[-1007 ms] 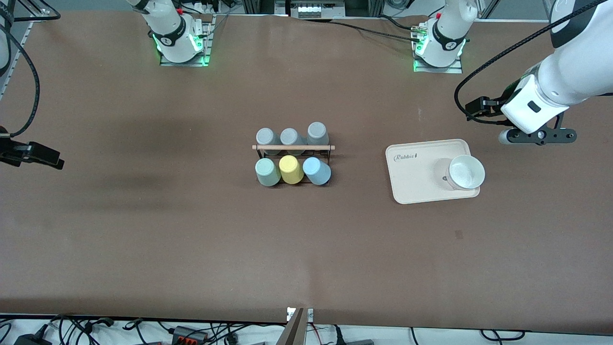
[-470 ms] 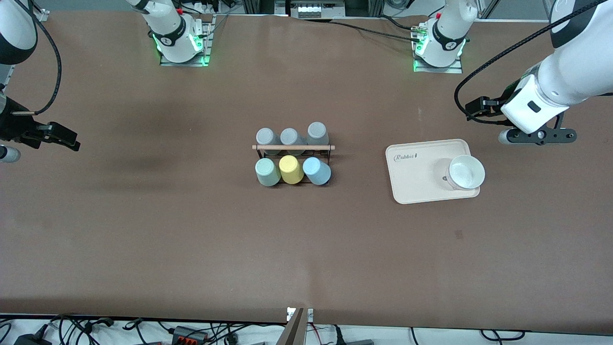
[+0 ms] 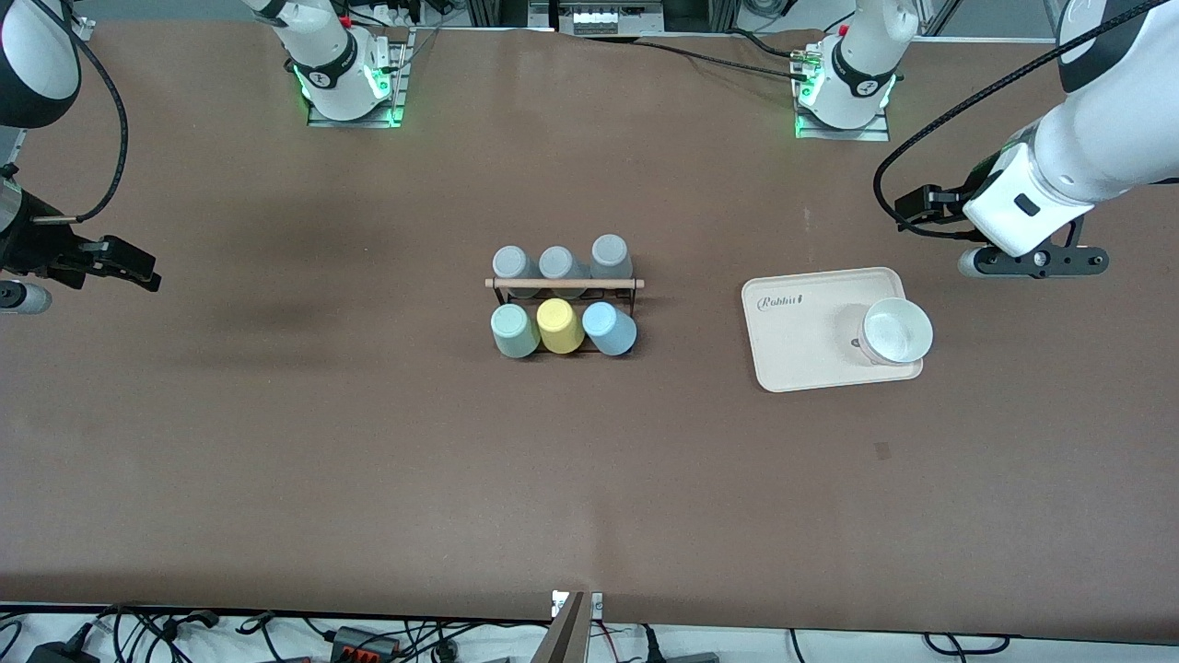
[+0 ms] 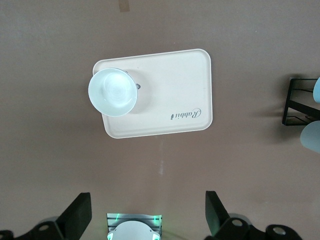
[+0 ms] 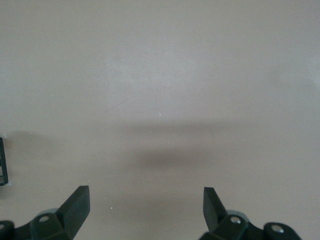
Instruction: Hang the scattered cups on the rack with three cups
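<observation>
On the rack (image 3: 564,285) at mid-desk (image 3: 368,442), the mint cup (image 3: 514,331) and blue cup (image 3: 610,328) flank a yellow one in the nearer row. Both end effectors hang wide apart, empty: left (image 4: 147,217) over bare desk beside the tray (image 3: 801,354), right (image 5: 145,212) over its desk end.

Brown desk (image 3: 368,442), matte and wide. At its middle, a black wire rack (image 3: 564,296) standing directly on it. Toward the left arm's end, well apart from the rack, a cream tray (image 3: 801,341) lying flat. Two arm bases bolted along the edge farthest from the front camera.
</observation>
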`<state>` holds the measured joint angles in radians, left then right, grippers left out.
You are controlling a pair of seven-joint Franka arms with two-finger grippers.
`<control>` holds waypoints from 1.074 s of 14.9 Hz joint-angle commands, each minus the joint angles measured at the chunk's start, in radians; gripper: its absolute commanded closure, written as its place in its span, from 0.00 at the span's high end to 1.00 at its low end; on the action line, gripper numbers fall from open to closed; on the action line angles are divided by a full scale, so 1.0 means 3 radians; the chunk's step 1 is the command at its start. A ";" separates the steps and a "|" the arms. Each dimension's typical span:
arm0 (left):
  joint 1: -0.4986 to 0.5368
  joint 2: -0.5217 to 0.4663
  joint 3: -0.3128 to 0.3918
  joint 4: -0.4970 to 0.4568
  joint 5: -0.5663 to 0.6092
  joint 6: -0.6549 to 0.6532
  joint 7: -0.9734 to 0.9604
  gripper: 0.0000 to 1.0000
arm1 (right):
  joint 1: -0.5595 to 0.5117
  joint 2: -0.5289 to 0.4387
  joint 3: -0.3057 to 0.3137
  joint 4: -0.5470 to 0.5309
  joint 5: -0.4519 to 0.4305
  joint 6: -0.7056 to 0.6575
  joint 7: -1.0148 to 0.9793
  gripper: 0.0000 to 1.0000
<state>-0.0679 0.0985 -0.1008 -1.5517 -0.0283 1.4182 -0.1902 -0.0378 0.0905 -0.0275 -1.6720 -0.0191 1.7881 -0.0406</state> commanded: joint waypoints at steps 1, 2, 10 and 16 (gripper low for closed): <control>-0.0024 -0.0057 0.0045 -0.0033 -0.0054 -0.0038 0.0066 1.00 | -0.0022 -0.0061 0.0010 0.0005 0.0043 0.0027 -0.0059 1.00; -0.0024 -0.0057 0.0045 -0.0033 -0.0054 -0.0038 0.0066 1.00 | -0.0022 -0.0056 0.0015 0.0005 0.0048 0.0043 -0.0039 1.00; -0.0024 -0.0057 0.0045 -0.0033 -0.0054 -0.0049 0.0066 1.00 | -0.0012 -0.0061 0.0020 0.0000 0.0048 -0.0003 -0.0023 1.00; -0.0024 -0.0057 0.0045 -0.0033 -0.0054 -0.0064 0.0066 1.00 | -0.0007 -0.0077 0.0030 -0.0005 0.0043 -0.0019 -0.0028 1.00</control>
<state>-0.0679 0.0985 -0.1008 -1.5517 -0.0283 1.4077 -0.1901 -0.0373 0.0835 -0.0259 -1.6685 -0.0190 1.7922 -0.0406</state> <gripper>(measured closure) 0.000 0.000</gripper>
